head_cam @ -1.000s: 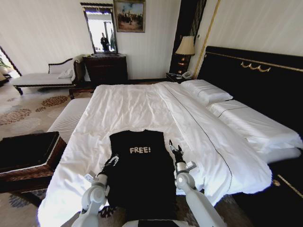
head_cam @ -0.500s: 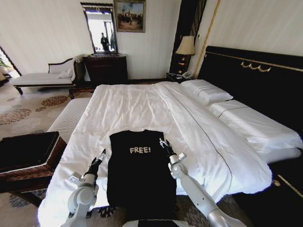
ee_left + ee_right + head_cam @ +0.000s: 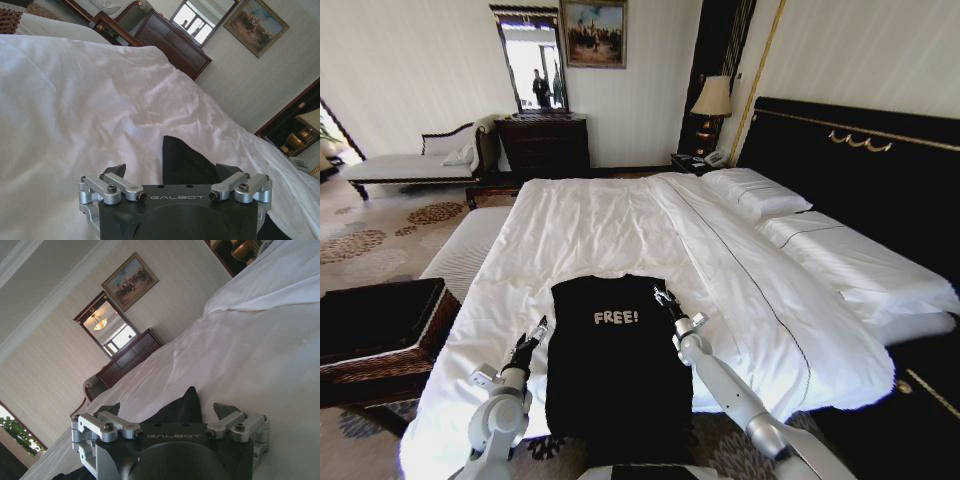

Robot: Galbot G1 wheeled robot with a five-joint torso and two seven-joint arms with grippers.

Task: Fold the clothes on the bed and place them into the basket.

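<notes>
Two arms flank one garment. Bed (image 3: 620, 215): wide white duvet, soft, lightly creased. Wicker basket (image 3: 380, 330) off to the left, well apart. Black T-shirt (image 3: 615, 370) lies flat, long axis running away from robot. Left gripper (image 3: 533, 335) released just beside its left edge; right gripper (image 3: 663, 298) released at the right shoulder.

At upper left we see a pale striped wall (image 3: 410, 70) with a mirror (image 3: 532, 62) and a framed painting (image 3: 593, 32) above a dark dresser (image 3: 544, 145). A chaise longue (image 3: 415, 160) stands at far left on patterned carpet (image 3: 360, 240); an unlit lamp (image 3: 711, 100) stands at upper centre-right.
</notes>
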